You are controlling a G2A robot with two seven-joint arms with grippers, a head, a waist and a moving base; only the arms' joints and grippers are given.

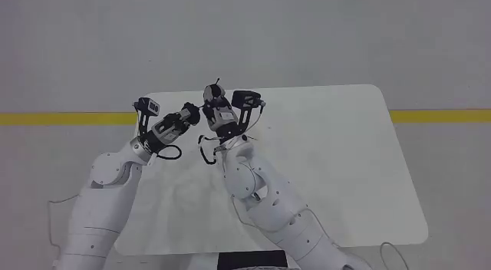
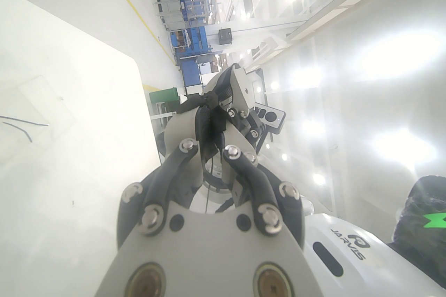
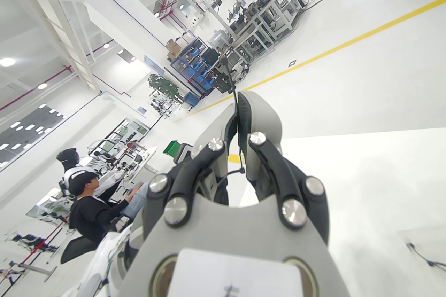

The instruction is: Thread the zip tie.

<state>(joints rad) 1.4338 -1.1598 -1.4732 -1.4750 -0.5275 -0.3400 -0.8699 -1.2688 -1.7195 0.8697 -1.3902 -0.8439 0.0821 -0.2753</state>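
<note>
Pinches the zip tie, a thin, stiff black plastic strip, in the shut right claw, tail poking free for feeding. Meets the left claw, closed narrow on the strap's other end, probably steadying the head. Below, on the smooth white bench, spare ties.

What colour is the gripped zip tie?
The zip tie is black; clearest in right wrist view.
</note>
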